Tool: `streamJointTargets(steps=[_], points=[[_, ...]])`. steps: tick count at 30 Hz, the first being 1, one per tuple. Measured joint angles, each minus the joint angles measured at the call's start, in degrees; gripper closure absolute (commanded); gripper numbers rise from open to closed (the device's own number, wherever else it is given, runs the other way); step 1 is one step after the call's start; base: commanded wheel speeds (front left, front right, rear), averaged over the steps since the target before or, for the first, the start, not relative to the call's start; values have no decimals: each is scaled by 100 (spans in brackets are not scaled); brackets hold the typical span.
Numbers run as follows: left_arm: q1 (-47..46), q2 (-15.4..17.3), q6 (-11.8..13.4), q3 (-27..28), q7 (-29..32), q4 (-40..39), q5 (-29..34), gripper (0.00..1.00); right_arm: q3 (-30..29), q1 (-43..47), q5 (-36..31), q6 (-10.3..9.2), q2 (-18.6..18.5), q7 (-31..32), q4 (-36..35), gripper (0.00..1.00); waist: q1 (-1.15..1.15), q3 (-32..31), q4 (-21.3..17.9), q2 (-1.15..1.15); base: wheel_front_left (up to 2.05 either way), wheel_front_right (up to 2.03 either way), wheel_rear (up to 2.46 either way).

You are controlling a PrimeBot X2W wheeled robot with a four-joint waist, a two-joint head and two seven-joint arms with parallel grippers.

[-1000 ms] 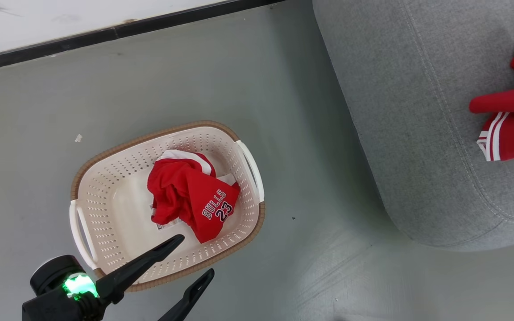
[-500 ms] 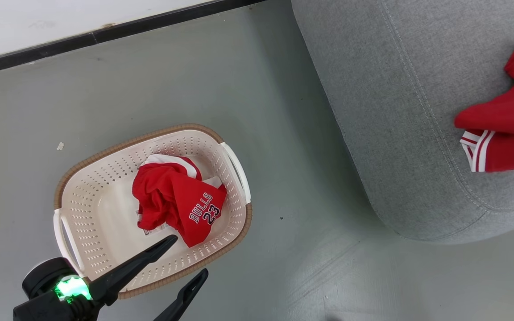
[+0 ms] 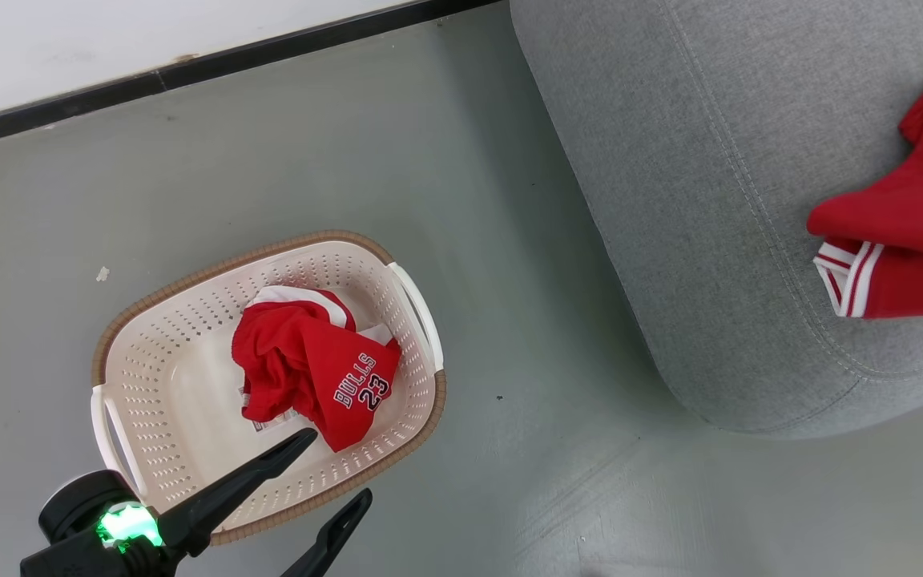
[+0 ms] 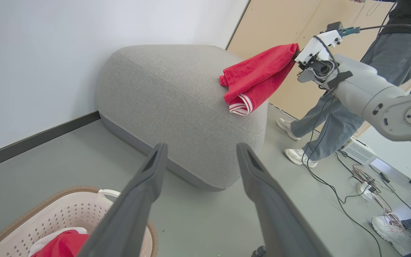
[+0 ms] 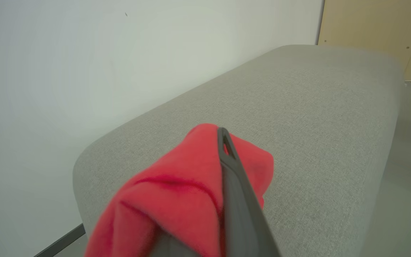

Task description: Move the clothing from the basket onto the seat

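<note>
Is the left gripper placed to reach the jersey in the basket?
Probably yes: the left gripper is open at the basket's near rim, the jersey lies uncovered just ahead, nothing between them.

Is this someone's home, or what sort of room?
Probably a test room dressed like a home: a grey sofa and laundry basket sit on bare floor, but loose cables trail beside a person standing by.

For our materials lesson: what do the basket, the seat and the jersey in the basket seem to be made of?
Basket: likely moulded plastic, smooth cream, with punched holes; its brown rim looks woven. Seat: grey textile upholstery, matt, with stitched seams. Jersey: soft red fabric, crumpled into folds, printed lettering.
</note>
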Motion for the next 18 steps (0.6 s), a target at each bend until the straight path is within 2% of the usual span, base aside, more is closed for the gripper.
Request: streamJointTargets(steps=[13, 14, 15, 16, 18], points=[[0, -26, -1, -32, -7, -42, -7, 0, -244, -225, 46, 0, 44, 97, -4, 100, 0, -46, 58, 0, 0, 0, 0], [0, -27, -1, -32, -7, -44, -7, 0, -244, -225, 45, 0, 45, 97, -9, 93, 0, -39, 66, 0, 0, 0, 0], [0, -26, 0, -30, -7, -49, -7, 0, -242, -224, -8, 0, 46, 93, -21, 42, 0, -23, 79, 0, 0, 0, 0], [0, -25, 0, -29, -7, -51, -7, 0, -237, -224, -43, 0, 46, 88, -23, 4, 0, -15, 85, 0, 0, 0, 0], [0, -24, 0, -23, -7, -51, -7, 0, -232, -224, -53, 0, 47, 65, -11, 0, 0, 2, 95, 0, 0, 0, 0]])
